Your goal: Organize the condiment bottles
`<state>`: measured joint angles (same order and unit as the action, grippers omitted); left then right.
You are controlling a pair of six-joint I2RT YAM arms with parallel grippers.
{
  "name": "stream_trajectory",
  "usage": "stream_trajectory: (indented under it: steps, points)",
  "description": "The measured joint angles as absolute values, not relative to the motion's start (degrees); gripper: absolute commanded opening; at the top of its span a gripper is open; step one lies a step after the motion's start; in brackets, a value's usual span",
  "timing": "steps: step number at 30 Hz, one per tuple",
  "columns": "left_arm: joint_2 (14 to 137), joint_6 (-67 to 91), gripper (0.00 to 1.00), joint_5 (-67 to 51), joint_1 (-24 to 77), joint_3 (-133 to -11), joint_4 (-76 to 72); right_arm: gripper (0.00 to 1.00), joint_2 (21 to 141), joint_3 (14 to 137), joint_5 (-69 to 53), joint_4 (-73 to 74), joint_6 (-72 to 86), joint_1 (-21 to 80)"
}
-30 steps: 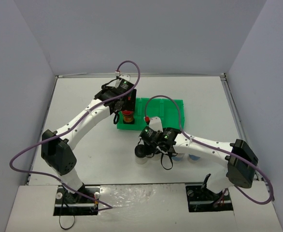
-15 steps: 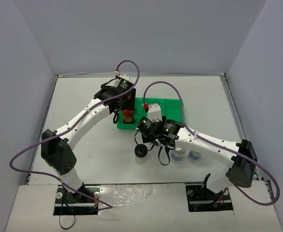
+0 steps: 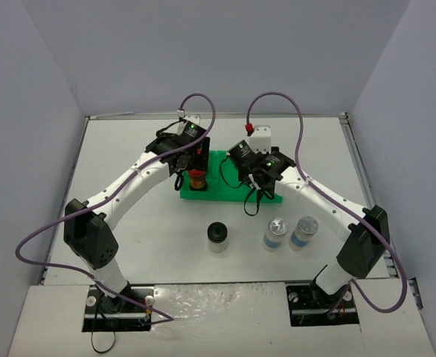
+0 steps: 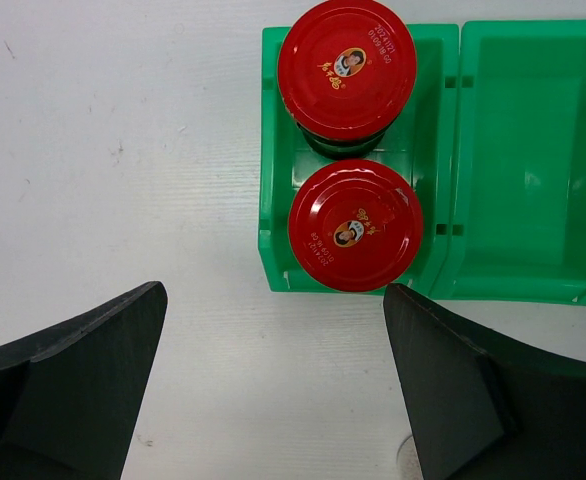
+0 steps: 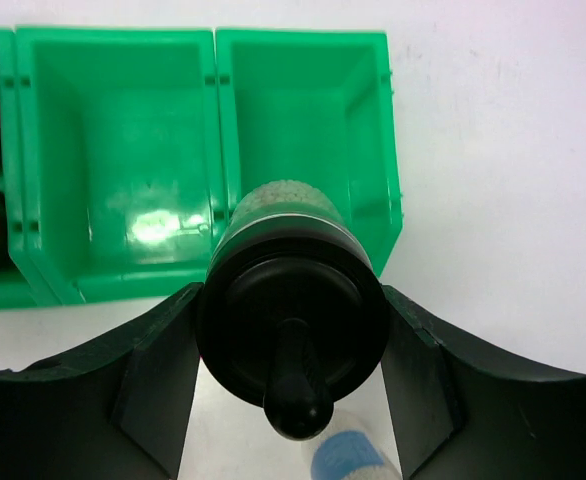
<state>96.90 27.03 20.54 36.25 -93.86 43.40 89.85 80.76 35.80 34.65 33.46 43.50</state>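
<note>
a lab test cell: plain grey walls point(image 3: 203, 52) enclosing a white table point(image 3: 151, 242).

The top external camera looks down from above and behind the arm bases point(image 3: 117, 301), taking in the whole table point(image 3: 143, 223). Both wrist cameras look nearly straight down, close over the green bins point(image 4: 523, 170). The left sits above the red-capped jars point(image 4: 354, 225), the right above the other compartments, with a black-capped jar point(image 5: 293, 320) near its lens. All three share the bins.
</note>
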Motion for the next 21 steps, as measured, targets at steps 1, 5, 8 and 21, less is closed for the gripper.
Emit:
stream_trajectory:
  steps: [1,5,8,21]
  points:
    - [96.9,27.0,0.88,20.5,36.2,-93.9,43.4,0.0,90.6,81.8,35.9,34.4,32.9,43.0]
    - [97.0,27.0,0.88,20.4,36.2,-93.8,43.4,0.0,93.6,85.2,36.0,32.8,31.0,42.2]
    - [97.0,27.0,0.88,20.4,36.2,-93.8,43.4,0.0,95.5,86.8,35.6,31.9,29.9,41.6]
    - [96.4,27.4,0.88,22.0,36.0,-90.7,43.1,0.0,103.3,91.1,31.1,28.0,27.3,39.5]
